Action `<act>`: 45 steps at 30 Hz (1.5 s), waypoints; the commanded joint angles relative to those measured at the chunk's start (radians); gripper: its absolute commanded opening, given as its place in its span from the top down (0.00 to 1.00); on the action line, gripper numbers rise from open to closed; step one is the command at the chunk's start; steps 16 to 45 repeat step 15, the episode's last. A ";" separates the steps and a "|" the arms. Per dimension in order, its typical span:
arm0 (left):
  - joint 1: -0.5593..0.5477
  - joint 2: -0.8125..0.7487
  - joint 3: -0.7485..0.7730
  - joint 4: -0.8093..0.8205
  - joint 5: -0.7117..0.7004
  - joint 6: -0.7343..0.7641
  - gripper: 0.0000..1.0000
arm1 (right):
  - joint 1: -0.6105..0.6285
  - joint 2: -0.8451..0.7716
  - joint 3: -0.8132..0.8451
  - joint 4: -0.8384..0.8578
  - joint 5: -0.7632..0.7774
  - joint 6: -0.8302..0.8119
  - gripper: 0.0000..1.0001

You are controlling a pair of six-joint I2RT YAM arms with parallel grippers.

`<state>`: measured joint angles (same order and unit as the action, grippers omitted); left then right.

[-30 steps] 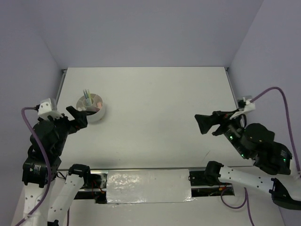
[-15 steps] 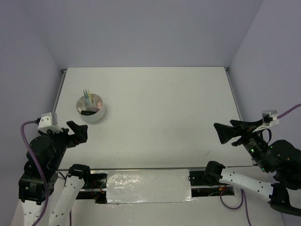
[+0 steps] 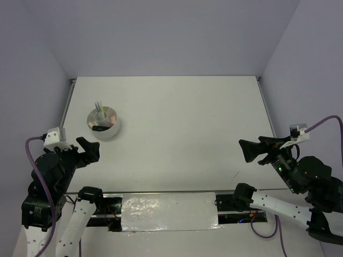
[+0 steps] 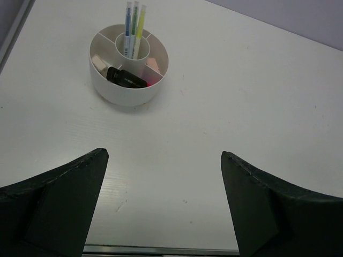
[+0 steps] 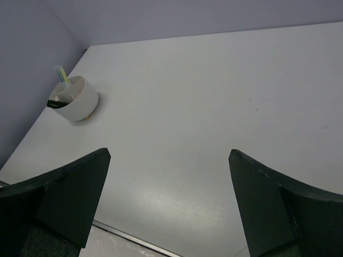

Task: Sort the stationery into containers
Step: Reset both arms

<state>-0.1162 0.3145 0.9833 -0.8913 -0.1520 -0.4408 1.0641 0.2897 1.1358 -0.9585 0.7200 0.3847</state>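
Here's the white tub [image 3: 103, 123], sitting out at about 10 o'clock on the table [image 3: 182, 107], close to the left edge. From the left wrist view, three pens [image 4: 133, 32] stand upright in its centre cup, white barrels with blue and yellow-green showing. A black-capped highlighter [image 4: 126, 78] lies across the 6 o'clock compartment, with a bit of pink showing at its right end. There's a tan eraser [image 4: 98, 62] tucked in the section at 9 o'clock, and a pink eraser [image 4: 154, 63] in the one at 3 o'clock.

Moving outward: the left gripper [image 3: 91, 150] hangs at roughly 6 o'clock from the tub, near it but clear of it, nose pointed toward it. Its jaws are spread wide and there's nothing between them.

Way over on the other side, the right gripper [image 3: 245, 151] sits at about 4 o'clock on the table, well apart from the tub and aimed across at it. Its fingers are splayed wide as well, nothing in hand, just bare tabletop showing through the gap.
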 commanded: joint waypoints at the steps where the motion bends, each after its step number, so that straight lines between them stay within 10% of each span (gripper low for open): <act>1: 0.004 0.020 0.026 0.006 -0.024 0.014 0.01 | 0.000 0.022 -0.018 0.032 0.021 0.016 0.00; 45: 0.004 0.015 0.025 -0.015 -0.032 0.007 0.01 | 0.000 0.015 -0.044 0.029 0.004 0.039 0.00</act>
